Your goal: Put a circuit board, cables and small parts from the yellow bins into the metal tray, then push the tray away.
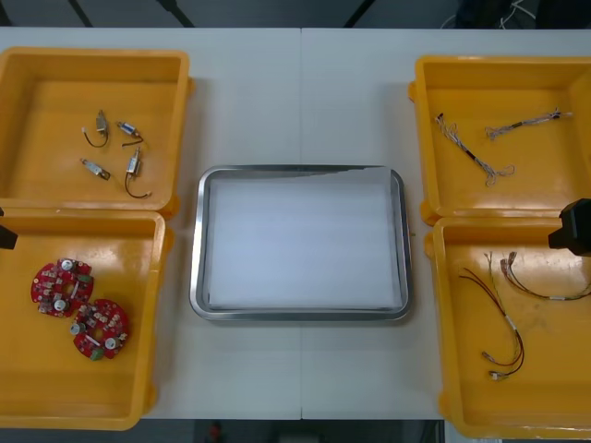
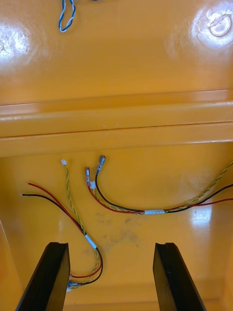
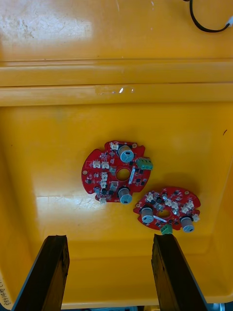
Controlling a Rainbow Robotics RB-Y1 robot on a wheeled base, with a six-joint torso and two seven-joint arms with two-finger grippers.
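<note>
Front view, table [image 1: 305, 101]: light, flat and matt, with a seam down its middle. Everything I work with lies on it.
Yellow bins: four glossy moulded plastic tubs with rounded corners. The left far bin [image 1: 55, 92] and left near bin [image 1: 111, 388] meet rim to rim on one side. The right far bin [image 1: 517, 88] and right near bin [image 1: 545, 388] do the same on the other.
Metal tray [image 1: 196, 277]: a rounded rectangle with a shiny steel rim and a flat white inside, lying between the two bin pairs.
Left gripper [image 3: 109, 239]: it hangs over the left near bin. Its black, square-tipped fingers are spread wide and grip nothing.
Right gripper [image 2: 110, 248]: it hangs over the right near bin with the fingers equally wide and bare. From my wrist camera, one cable's looped end passes behind a finger.
Circuit boards [image 1: 62, 287]: two round red discs, each with a centre hole and studded with small components. They lie flat just beside each other in the left near bin, beyond the left fingertips.
Red and yellow cables [image 2: 145, 211]: two thin bundles of red, black and twisted yellow strands with white sleeves, curving across the right near bin's floor.
Blue and white cables [image 1: 471, 152]: two thin twisted lengths lying apart in the right far bin, past the doubled rim.
Small metal parts [image 1: 115, 152]: four short silvery pieces with dark wire tails, clustered in the left far bin.
</note>
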